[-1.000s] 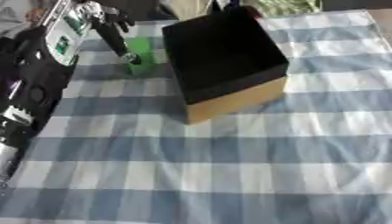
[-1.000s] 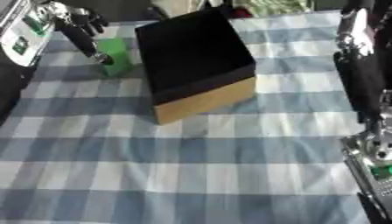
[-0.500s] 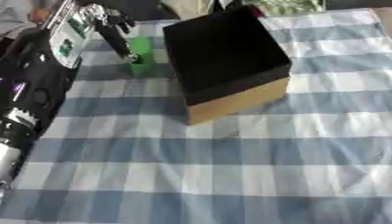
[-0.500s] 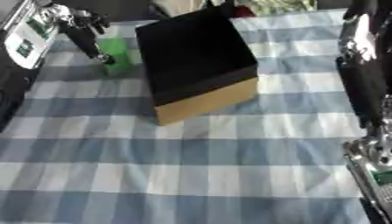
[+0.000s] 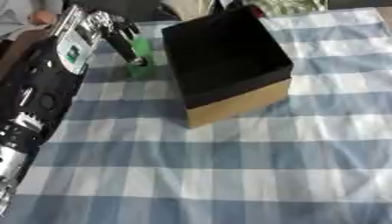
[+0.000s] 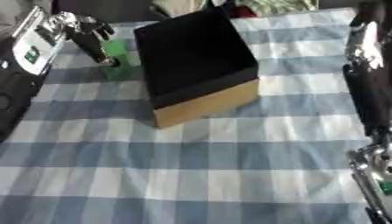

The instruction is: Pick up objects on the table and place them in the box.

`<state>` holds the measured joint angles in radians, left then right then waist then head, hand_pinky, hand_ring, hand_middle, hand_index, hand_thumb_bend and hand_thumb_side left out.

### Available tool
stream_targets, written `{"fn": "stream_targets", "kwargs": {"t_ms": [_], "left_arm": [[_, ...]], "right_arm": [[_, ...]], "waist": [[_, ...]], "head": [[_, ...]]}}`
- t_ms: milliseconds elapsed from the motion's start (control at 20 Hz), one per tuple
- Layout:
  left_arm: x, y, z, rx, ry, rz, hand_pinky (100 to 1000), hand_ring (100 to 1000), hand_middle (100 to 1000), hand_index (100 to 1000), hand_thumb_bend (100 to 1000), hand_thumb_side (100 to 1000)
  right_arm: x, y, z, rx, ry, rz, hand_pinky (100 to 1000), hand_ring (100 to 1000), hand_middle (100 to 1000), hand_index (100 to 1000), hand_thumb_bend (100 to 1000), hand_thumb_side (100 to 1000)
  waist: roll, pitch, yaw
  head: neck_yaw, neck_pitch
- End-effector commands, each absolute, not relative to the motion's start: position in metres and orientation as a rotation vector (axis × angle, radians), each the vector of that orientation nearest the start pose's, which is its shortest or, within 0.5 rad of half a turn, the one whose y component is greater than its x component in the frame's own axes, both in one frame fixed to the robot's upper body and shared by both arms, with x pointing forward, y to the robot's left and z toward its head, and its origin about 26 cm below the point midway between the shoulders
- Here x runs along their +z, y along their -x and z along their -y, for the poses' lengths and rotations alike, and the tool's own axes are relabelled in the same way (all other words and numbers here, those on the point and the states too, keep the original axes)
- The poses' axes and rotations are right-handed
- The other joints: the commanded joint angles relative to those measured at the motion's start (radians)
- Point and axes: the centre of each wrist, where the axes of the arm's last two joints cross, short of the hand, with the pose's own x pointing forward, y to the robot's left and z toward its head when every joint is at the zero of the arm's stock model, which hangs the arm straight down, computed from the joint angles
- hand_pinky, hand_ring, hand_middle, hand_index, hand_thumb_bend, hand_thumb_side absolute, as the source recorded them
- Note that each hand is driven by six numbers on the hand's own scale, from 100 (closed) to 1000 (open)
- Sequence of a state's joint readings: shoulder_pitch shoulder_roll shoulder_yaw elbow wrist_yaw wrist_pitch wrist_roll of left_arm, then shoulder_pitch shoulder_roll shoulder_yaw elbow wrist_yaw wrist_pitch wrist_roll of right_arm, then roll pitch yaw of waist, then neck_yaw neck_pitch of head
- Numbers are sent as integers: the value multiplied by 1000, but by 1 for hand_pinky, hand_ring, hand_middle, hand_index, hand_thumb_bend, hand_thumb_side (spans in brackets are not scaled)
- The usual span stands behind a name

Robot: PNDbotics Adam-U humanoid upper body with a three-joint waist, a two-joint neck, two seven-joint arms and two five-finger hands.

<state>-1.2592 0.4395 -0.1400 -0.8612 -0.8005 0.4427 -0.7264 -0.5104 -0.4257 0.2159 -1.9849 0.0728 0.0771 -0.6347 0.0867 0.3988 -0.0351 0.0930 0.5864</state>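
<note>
My left hand (image 5: 103,28) is up at about ten o'clock in my view, reaching in from the left edge. Its dark fingers (image 5: 126,46) point down and reach to the left side of a green block (image 5: 141,54), which I do not hold. The block stands upright, and its lower end seems to rest on the blue and white checked cloth (image 5: 229,175) that covers the counter, though I cannot tell for sure whether it touches. The block is just beside the left wall of the box (image 5: 226,65), with a narrow strip of cloth between them.

The box sits at about twelve o'clock, turned slightly askew with one wall facing me. It is open on top, black inside, with tan cardboard showing on its near outer wall. I can make out nothing lying inside it; the interior is dark.

My left forearm (image 5: 30,113) runs down the nine o'clock side, black with silver joints, with a white panel bearing a green mark near the wrist.

My right arm (image 6: 367,87) shows only in the right eye view, along the three o'clock edge, well apart from the box and the block. A silver part of it shows at about five o'clock. The right hand itself comes only partly into the right eye view, so I cannot speak for its fingers.
</note>
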Motion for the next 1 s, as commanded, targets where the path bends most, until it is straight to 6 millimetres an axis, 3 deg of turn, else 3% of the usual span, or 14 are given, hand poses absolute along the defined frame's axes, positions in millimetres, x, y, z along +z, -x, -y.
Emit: {"fn": "stream_targets", "kwargs": {"t_ms": [50, 300, 600, 1000], "left_arm": [[339, -492, -239, -1051, -745, 1110, 985, 899, 852, 916, 390, 100], [339, -492, -237, -1030, -751, 1124, 937, 825, 669, 800, 289, 100], [343, -490, -234, -977, -762, 1163, 892, 757, 578, 736, 100, 100], [351, -487, -233, -968, -815, 1185, 872, 728, 560, 717, 100, 100]], "right_arm": [[249, -306, 203, -50, 404, 2501, 870, 796, 675, 817, 100, 618], [248, -306, 202, -59, 403, 2494, 871, 797, 675, 817, 100, 621], [246, -306, 202, -68, 406, 2481, 872, 798, 675, 817, 100, 624], [245, -306, 203, -75, 411, 2471, 872, 798, 674, 817, 100, 623]], "waist": [[-3, -19, -1], [-4, -18, -3], [-4, -22, -5], [-4, -40, -2]], "head": [[8, -9], [11, -9], [9, -5], [4, 10]]}}
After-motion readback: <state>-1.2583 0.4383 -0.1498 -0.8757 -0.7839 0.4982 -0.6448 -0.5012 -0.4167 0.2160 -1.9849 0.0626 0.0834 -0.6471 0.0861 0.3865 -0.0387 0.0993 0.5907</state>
